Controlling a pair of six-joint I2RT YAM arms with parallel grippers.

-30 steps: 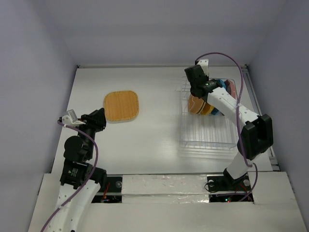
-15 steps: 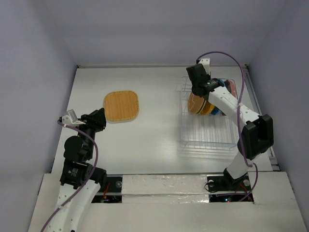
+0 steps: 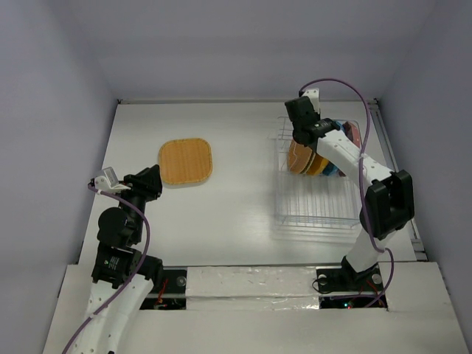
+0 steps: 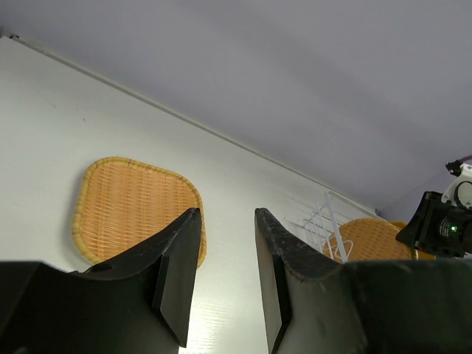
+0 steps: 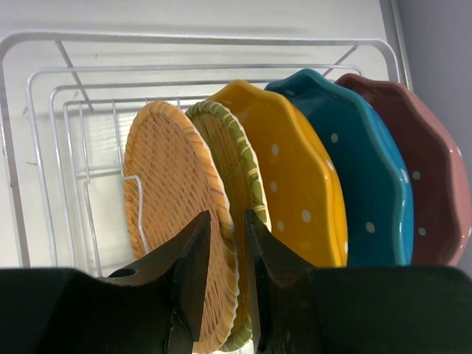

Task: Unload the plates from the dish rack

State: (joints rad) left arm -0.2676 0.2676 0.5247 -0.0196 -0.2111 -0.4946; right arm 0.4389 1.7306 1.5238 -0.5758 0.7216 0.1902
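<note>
**Desk:** What is in the shot?

**Photographer:** Five plates stand on edge at the far end of the rack [image 3: 317, 203], on the right of the table [image 3: 236, 140]. From the left they are the woven plate [image 5: 166, 206], green-rimmed plate [image 5: 237, 173], yellow plate [image 5: 295, 184], blue plate [image 5: 361, 169] and pink plate [image 5: 428, 162]. A sixth, the square plate [image 3: 186, 161], lies flat on the table, well to the left of the rack.

**Desk:** What has changed in the last second?

**Photographer:** Very little, and only on the right arm. Its wrist has edged slightly right over the row, and its elbow has drawn in toward the rack. No plate has moved, and the left arm has not stirred. It looks like a final line-up on the next plate rather than a lift. By that count one plate is out and five remain.

**Desk:** Where does the woven plate sit against the fingers?

**Photographer:** The right gripper [image 5: 225, 217] is poised at the left end of the row. In its wrist view the woven plate's right rim runs into the narrow gap between the two fingers. One finger lies over the woven face and the other sits toward the green-rimmed plate just beside it. I cannot tell whether the pads pinch the rim or only straddle it. The plate is seated in its slot.

**Desk:** And the left?

**Photographer:** The left gripper [image 4: 226, 215] hovers at near left, with its fingers parted and nothing between them. It points toward the square plate.
</note>
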